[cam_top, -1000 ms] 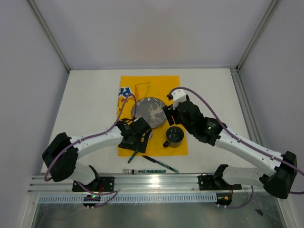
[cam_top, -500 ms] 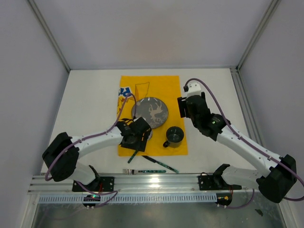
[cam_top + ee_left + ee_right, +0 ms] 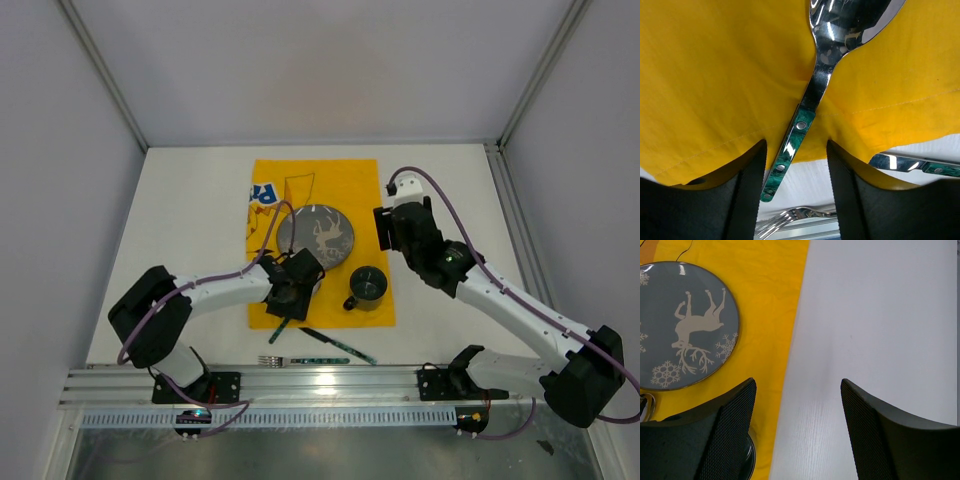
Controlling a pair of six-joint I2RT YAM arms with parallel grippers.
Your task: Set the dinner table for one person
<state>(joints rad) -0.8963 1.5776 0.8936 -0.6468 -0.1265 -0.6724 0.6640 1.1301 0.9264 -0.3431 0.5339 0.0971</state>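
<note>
The white dinner table [image 3: 180, 220] carries a yellow cloth [image 3: 345, 185]. On the cloth are a grey reindeer plate [image 3: 317, 236] and a dark mug [image 3: 367, 287]. My left gripper [image 3: 289, 292] is low over the cloth's near edge. It is open, and its fingers [image 3: 752, 190] stand on either side of a green-handled spoon [image 3: 790, 145] without pinching it. The spoon's bowl lies on the cloth and its handle reaches over the white table. My right gripper [image 3: 393, 228] is open and empty over the cloth's right edge [image 3: 797, 390], with the plate [image 3: 685, 325] to its left.
A green-handled knife [image 3: 338, 346] lies on the table just beyond the cloth's near edge; it also shows in the left wrist view [image 3: 915, 164]. A fork [image 3: 272, 360] lies by the front rail and shows in the left wrist view [image 3: 790, 220]. White walls enclose the table.
My right gripper has drawn back from the mug, up and to the right, and has since held still. My left gripper has shifted slightly right over the spoon.
</note>
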